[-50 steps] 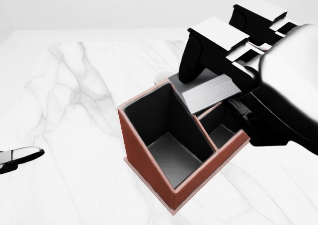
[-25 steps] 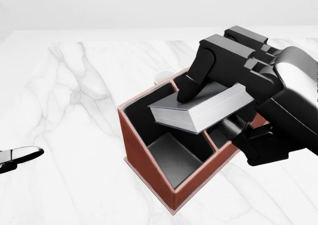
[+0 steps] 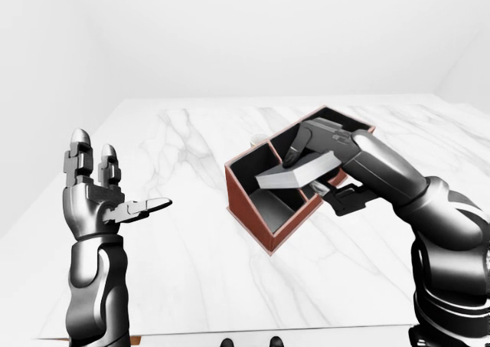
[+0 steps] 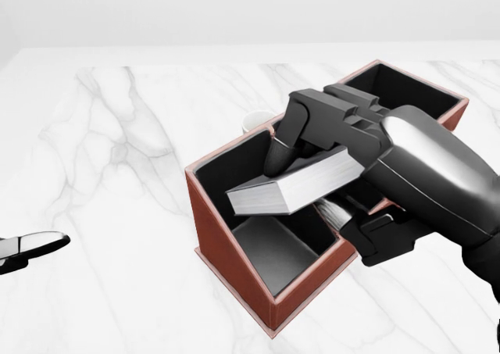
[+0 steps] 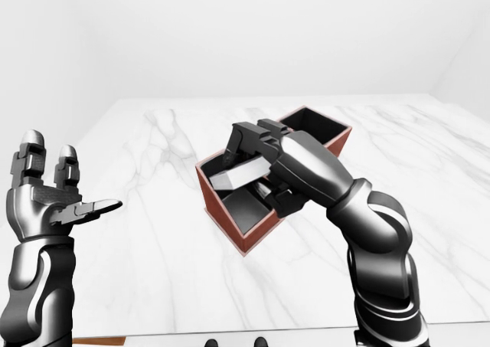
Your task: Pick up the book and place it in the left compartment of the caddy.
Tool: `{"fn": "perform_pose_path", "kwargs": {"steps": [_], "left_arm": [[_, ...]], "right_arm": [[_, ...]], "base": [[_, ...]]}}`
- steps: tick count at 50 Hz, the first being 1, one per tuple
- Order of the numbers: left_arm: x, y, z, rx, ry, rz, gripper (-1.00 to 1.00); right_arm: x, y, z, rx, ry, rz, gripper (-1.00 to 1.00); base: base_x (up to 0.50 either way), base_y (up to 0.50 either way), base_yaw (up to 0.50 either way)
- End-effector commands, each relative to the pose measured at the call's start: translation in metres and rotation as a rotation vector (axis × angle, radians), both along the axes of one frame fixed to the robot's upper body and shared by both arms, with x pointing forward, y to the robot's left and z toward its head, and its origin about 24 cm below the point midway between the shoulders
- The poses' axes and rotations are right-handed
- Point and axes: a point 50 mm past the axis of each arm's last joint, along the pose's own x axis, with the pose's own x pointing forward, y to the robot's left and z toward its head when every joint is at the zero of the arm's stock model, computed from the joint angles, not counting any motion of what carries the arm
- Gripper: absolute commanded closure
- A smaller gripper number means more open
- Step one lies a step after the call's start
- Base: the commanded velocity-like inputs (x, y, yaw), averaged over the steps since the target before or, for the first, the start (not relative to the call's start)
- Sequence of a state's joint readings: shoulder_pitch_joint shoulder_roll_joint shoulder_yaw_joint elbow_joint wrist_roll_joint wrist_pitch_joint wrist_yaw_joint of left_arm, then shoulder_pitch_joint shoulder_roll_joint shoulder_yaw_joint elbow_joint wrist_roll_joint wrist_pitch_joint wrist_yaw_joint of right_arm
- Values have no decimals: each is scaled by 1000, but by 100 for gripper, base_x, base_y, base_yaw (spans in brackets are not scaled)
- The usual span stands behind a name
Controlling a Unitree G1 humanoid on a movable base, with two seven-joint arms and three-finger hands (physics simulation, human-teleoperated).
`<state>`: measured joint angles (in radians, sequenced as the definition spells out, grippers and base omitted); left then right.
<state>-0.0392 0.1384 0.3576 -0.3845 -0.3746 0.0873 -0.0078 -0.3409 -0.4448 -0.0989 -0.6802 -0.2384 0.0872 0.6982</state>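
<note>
We see the book: grey cover, pale page edges, closed, lying nearly flat with its spine end tilted slightly down toward the head view's left. It sits partly inside the top of the left compartment, not resting on its floor. The caddy is a reddish-brown box with dark grey lining, upright on the table, angled diagonally, with its compartments split by thin dividers.
</note>
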Motion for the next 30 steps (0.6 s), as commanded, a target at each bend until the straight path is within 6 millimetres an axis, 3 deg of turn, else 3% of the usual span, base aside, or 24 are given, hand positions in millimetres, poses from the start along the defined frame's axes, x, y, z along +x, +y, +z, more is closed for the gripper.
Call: {"fn": "perform_pose_path", "kwargs": {"steps": [1, 30], "left_arm": [[0, 0, -1, 0, 5, 0, -100], [1, 1, -1, -1, 6, 1, -100]], "right_arm": [[9, 6, -9, -18, 40, -13, 100], [35, 4, -37, -57, 140, -192, 100]], "base": [[0, 0, 0], [0, 0, 0]]}}
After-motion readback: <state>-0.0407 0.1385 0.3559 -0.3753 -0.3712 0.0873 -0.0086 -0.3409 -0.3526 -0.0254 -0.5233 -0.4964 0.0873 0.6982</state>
